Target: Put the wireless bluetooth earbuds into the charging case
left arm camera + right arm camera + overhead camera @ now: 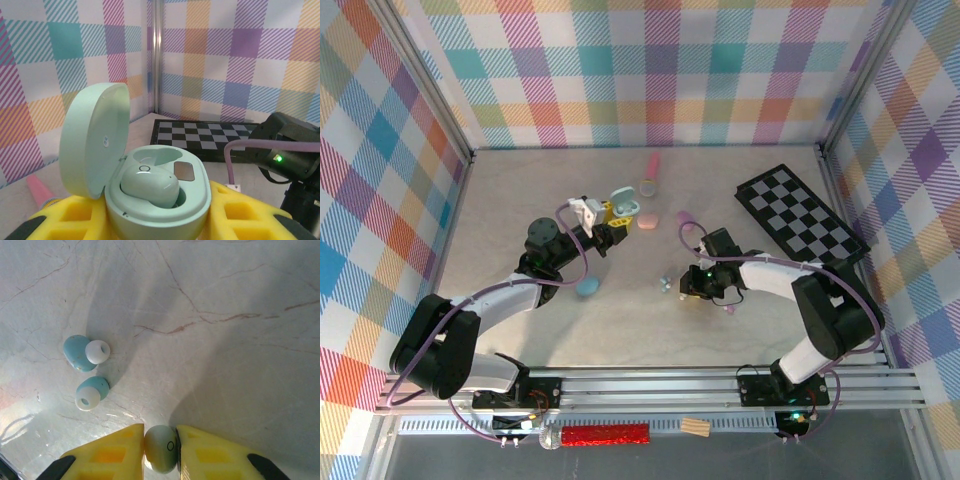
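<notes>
Operator: Progress so far?

Observer: Looks roughly halfway. Clamped in left tool: mint charging case, open, lid tipped up. Already seated inside: one mint earbud. Beside it, an empty socket.

Operator: And the partner?

Observer: Pinched between yellow fingers of right tool: second mint earbud, low over surface, well apart from case. Left to do: carry across, seat in free socket, probably shut lid.

Operator: Looks?

Observer: Small, glossy, rounded, pale green, with tiny ring mark on one side. Nearby on surface, loose and untouched: two blue earbuds, white tips showing.
</notes>
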